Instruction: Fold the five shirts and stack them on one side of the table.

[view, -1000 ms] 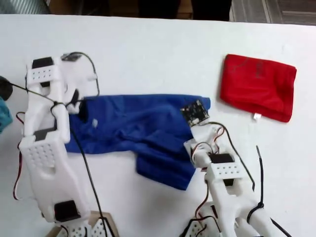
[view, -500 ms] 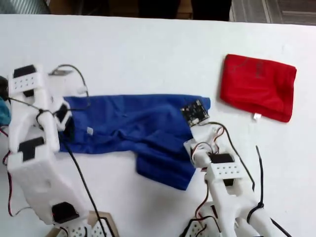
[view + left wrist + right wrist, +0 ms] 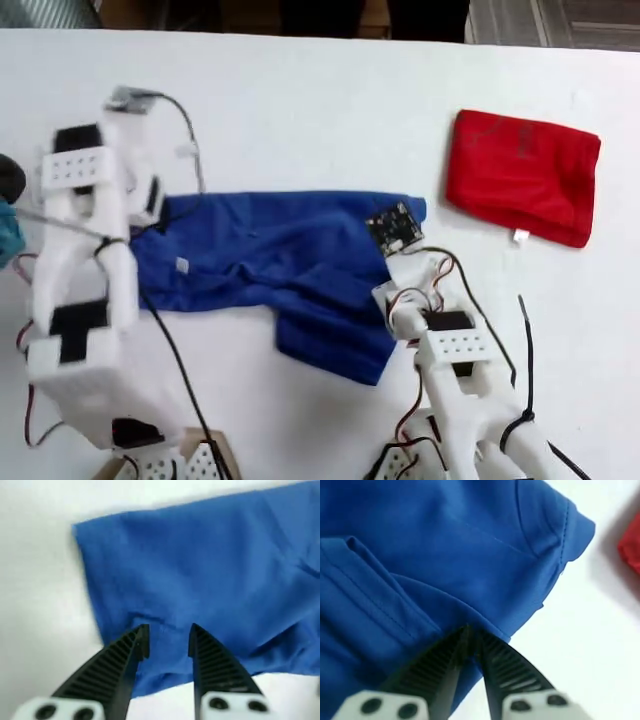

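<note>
Left arm (image 3: 85, 250) has swung back in from the table's left edge, where it was half a sec ago, and its wrist now sits a bit nearer the far edge than 1 s ago. Right arm (image 3: 455, 370) and both shirts look unmoved.

Blue shirt (image 3: 270, 250) lies spread across the middle of the table (image 3: 320, 110). It's only partly folded, w/ a flap hanging toward the near edge. Its left end is under the left arm's wrist, and its right end is at the right arm.

Left gripper (image 3: 168, 635) is over the shirt's left end, close to the cloth's edge. Jaws are apart, w/ blue fabric showing in the gap btwn them. Can't tell if the tips touch the cloth.

Right gripper (image 3: 472, 635) is at the shirt's right end, near the sleeve hem. Jaws are pinched together on a fold of the blue fabric, and creases run up to the tips.

Red shirt (image 3: 522, 178) is folded into a rough rectangle by the right edge, toward the far right corner. It's near the blue one but not touching it.

A bit of teal cloth (image 3: 6, 235) pokes in at the left edge.
</note>
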